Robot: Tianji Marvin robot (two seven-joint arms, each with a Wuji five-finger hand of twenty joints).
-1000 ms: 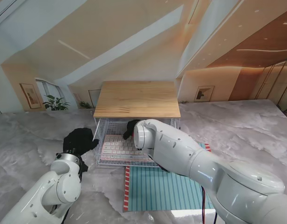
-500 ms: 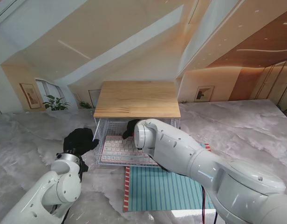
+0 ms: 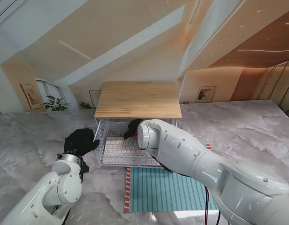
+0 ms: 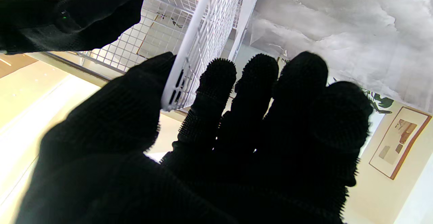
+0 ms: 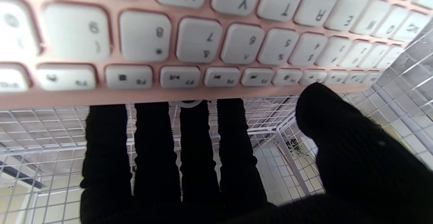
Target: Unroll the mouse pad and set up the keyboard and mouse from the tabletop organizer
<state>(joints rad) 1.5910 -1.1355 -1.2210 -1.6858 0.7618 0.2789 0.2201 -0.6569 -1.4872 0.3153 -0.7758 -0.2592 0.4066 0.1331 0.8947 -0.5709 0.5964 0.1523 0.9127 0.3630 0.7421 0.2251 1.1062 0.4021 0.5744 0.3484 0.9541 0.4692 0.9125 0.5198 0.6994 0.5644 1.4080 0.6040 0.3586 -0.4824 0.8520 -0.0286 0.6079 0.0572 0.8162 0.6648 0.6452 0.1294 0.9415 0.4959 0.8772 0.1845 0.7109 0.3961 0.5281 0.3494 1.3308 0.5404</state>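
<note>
Keyboard (image 3: 120,150): pink, lying in wire basket (image 3: 101,136) under wooden organizer top (image 3: 138,99).
Right hand (image 3: 132,128): four fingers (image 5: 152,149) tucked behind keyboard's far edge, thumb on key side, not yet clamped.
Left hand (image 3: 79,141): basket rim pinched.
Mouse pad (image 3: 165,189): unrolled, nearer to me.

Right hand (image 3: 131,129) reaching forward, four fingers (image 5: 152,149) straight, thumb not yet pinching; left hand (image 3: 80,141) gripping, fingers curled

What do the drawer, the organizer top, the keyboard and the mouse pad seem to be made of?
Drawer: white coated wire, by its open grid mesh. Organizer top: wood or wood laminate, pale matte surface with faint grain. Keyboard: probably plastic, pink frame with smooth white keys and printed letters. Mouse pad: looks like woven fabric, teal stripes with a red patterned edge; lies flat.
</note>
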